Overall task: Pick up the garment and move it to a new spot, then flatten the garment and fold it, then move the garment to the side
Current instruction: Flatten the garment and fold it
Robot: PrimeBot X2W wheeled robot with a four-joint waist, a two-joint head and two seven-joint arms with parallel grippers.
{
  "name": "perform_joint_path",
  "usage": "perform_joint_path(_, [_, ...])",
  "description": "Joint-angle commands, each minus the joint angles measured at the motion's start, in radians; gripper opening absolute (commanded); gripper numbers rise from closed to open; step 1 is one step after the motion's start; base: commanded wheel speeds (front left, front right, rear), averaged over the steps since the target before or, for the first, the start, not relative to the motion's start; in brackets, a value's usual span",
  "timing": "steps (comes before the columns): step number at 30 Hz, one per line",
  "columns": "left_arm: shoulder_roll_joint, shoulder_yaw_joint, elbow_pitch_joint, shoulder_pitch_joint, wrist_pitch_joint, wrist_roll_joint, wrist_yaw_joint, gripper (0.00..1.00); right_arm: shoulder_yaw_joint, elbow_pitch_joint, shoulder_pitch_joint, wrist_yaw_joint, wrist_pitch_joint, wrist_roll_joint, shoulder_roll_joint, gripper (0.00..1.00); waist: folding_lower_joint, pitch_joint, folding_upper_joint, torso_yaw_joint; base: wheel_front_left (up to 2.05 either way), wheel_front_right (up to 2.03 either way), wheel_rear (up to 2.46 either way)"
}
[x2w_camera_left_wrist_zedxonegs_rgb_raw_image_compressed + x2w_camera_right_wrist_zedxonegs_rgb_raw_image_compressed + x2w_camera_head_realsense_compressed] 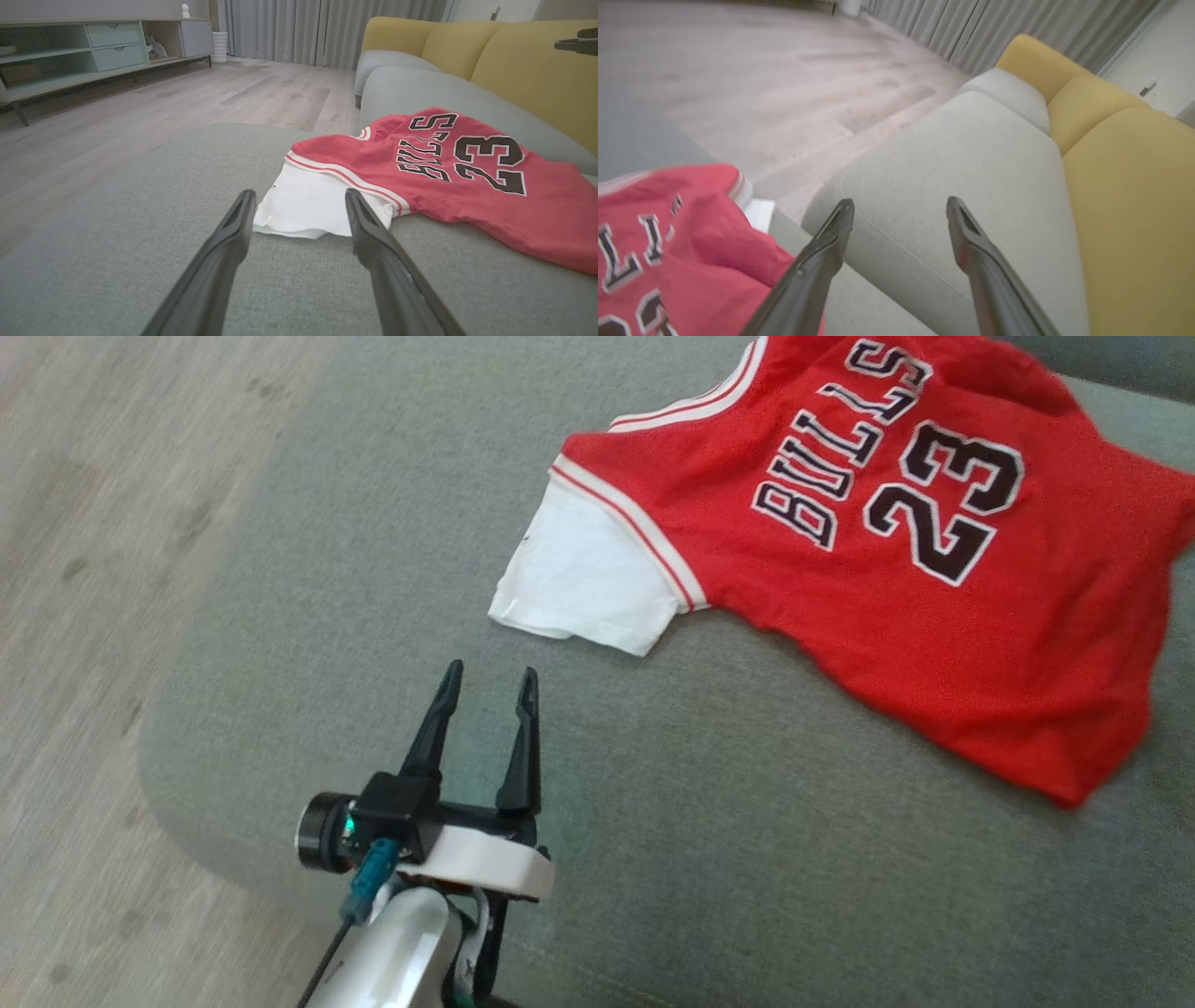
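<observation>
Left gripper [492, 669] with fingers [434, 728] spread wide, empty, right gripper [901, 203] likewise spread, empty

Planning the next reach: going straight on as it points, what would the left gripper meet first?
Probably the white sleeve of the red jersey: the open left gripper aims at its near edge, with bare grey cushion between. Depth is unclear, so it might brush the cushion first.

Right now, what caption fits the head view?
Open left hand points toward the white sleeve of a red jersey on a gray cushion.
</observation>
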Motion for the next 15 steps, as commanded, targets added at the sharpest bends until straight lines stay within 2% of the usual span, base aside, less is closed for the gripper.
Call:
perform_joint_path(1, [0.008,0.044,-0.024,-0.013,-0.012,0.011,0.001,1.00,-0.025,-0.004,0.021,-0.001,-0.066,-0.005,0.048,1.00,0.0000,-0.024,0.0000,-0.024,0.00,0.00,0.00])
perform_joint_path(4, [0.021,0.067,-0.023,-0.002,-0.012,0.018,0.001,1.00,-0.124,0.016,0.068,-0.001,-0.183,0.026,0.139,1.00,0.0000,-0.070,0.0000,-0.070,0.00,0.00,0.00])
perform_joint_path(7, [0.037,0.090,-0.028,0.013,-0.012,0.023,0.003,1.00,-0.213,-0.013,0.134,-0.001,-0.212,0.041,0.214,1.00,0.0000,-0.122,0.0000,-0.126,0.00,0.00,0.00])
perform_joint_path(8, [0.042,0.098,-0.031,0.020,-0.012,0.024,0.005,1.00,-0.259,-0.061,0.161,-0.001,-0.213,0.041,0.225,1.00,0.0000,-0.140,0.0000,-0.145,0.00,0.00,0.00])
perform_joint_path(9, [0.051,0.115,-0.039,0.036,-0.012,0.024,0.009,1.00,-0.365,-0.177,0.251,-0.001,-0.213,0.020,0.247,1.00,0.0000,-0.176,0.0000,-0.186,0.00,0.00,0.00])
perform_joint_path(10, [0.056,0.124,-0.043,0.046,-0.012,0.024,0.012,1.00,-0.423,-0.240,0.308,-0.001,-0.214,0.000,0.263,1.00,0.0000,-0.193,0.0000,-0.206,0.00,0.00,0.00])
perform_joint_path(15, [0.084,0.157,-0.056,0.110,-0.012,0.021,0.018,1.00,-0.622,-0.552,0.656,-0.001,-0.214,-0.161,0.414,1.00,0.0000,-0.265,0.0000,-0.298,0.00,0.00,0.00])
